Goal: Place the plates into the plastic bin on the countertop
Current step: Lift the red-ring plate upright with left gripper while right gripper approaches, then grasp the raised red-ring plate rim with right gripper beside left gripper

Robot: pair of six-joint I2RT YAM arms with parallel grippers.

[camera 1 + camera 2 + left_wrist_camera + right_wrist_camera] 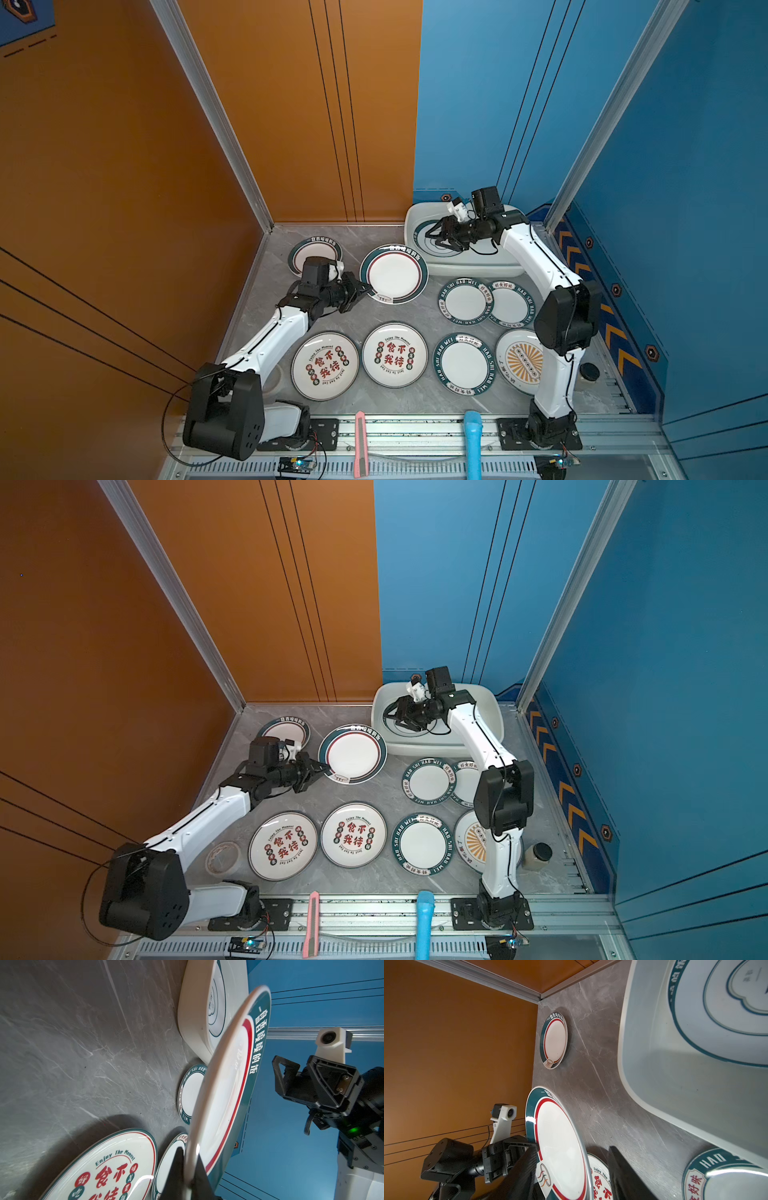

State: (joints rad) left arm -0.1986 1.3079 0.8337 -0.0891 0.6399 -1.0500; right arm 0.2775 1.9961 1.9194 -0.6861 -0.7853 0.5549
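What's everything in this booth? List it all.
red-character plates: two, white, front left.
lettered green-rim plates: three, white, right side.
sunburst plate: one, orange on white, front right.
held plate: one, green-rimmed, lifted, back middle.
matching plate: one, flat, back left.
plastic bin: one, white, back right.
cloud-emblem plate: one, white, inside bin.
countertop: one, grey marble.
tape roll: one, pale, front left.
jar: one, dark-lidded, right edge.
pink tool, blue handle: one each, front rail.
left claw: black, shut on held plate.
right claw: black, open over bin.
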